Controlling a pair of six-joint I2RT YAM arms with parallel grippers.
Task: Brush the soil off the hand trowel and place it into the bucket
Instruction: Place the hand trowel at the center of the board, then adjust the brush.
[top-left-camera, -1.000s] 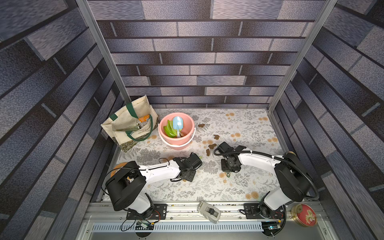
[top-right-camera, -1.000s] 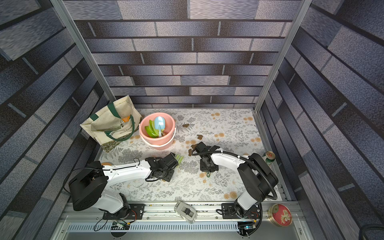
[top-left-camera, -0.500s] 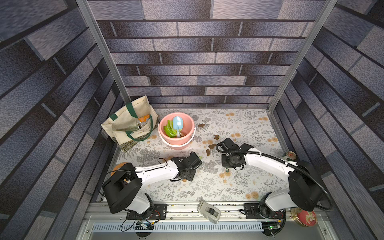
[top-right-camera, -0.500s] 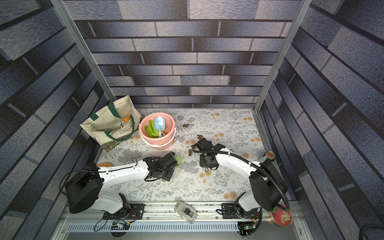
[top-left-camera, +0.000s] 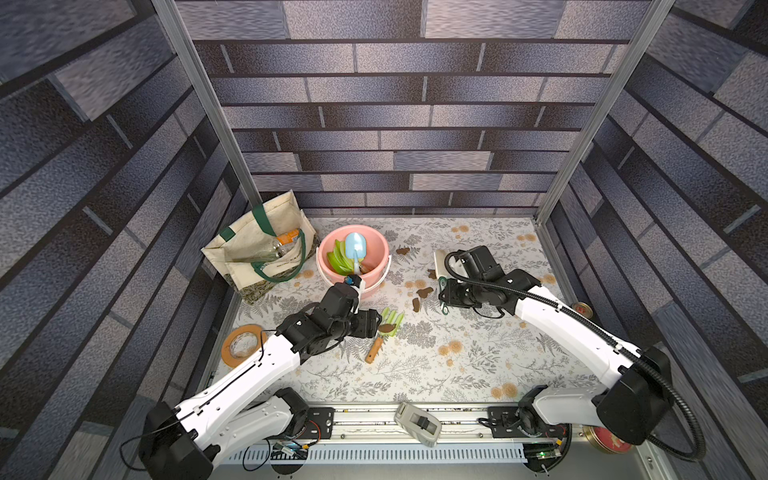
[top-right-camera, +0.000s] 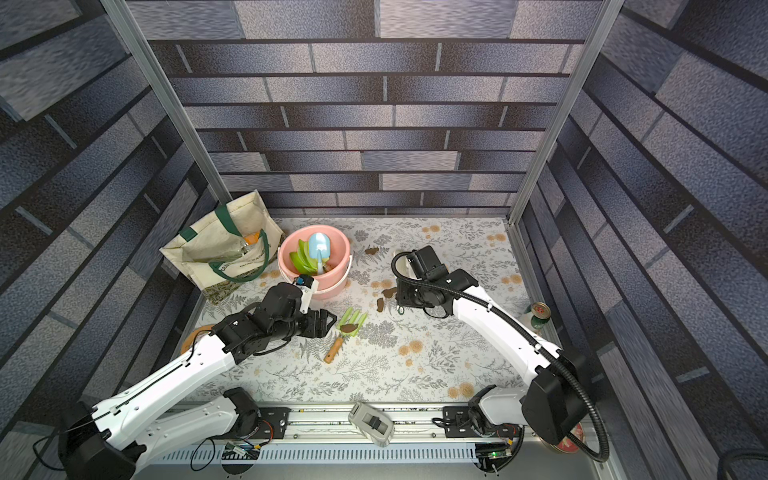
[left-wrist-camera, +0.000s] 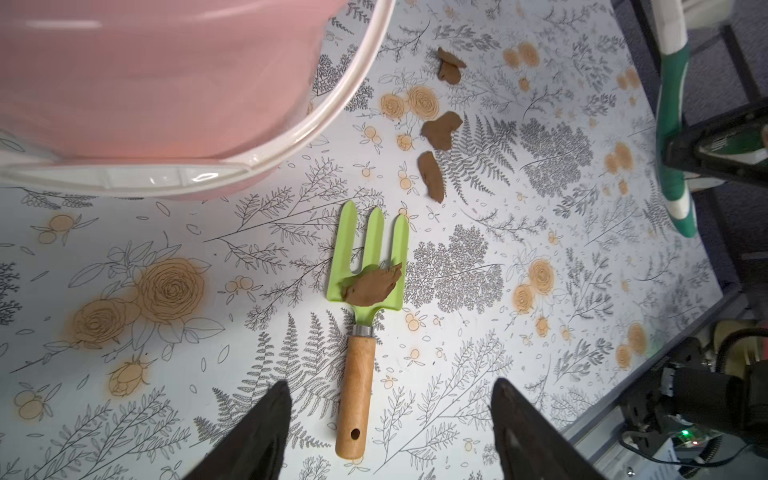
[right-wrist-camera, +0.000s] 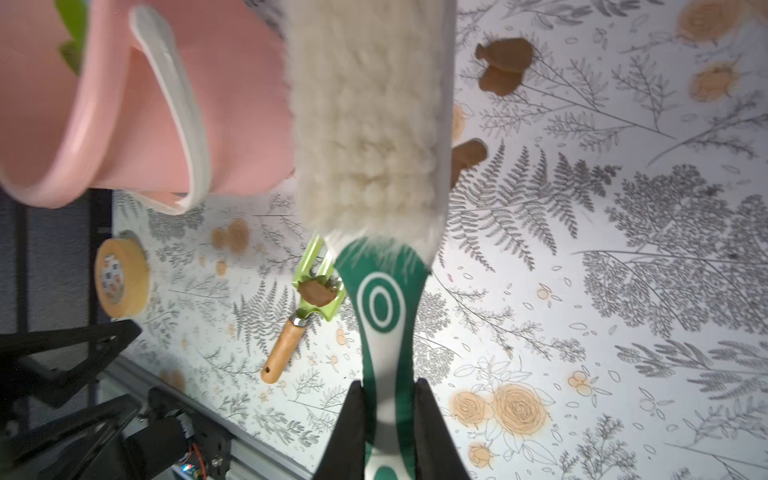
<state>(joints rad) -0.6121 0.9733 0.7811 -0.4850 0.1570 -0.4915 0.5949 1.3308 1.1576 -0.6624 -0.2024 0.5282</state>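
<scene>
Soil blob (left-wrist-camera: 371, 286) on green fork (left-wrist-camera: 358, 374), near pink bucket (left-wrist-camera: 145, 83)

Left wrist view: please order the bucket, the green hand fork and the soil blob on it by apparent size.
1. bucket, though it is nearest the camera and cropped
2. green hand fork
3. soil blob

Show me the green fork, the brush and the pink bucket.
green fork (left-wrist-camera: 357, 390): left wrist view, on its wooden handle.
brush (right-wrist-camera: 365, 124): right wrist view, on its white bristles.
pink bucket (top-left-camera: 376, 251): in a top view, on its inner wall.
</scene>
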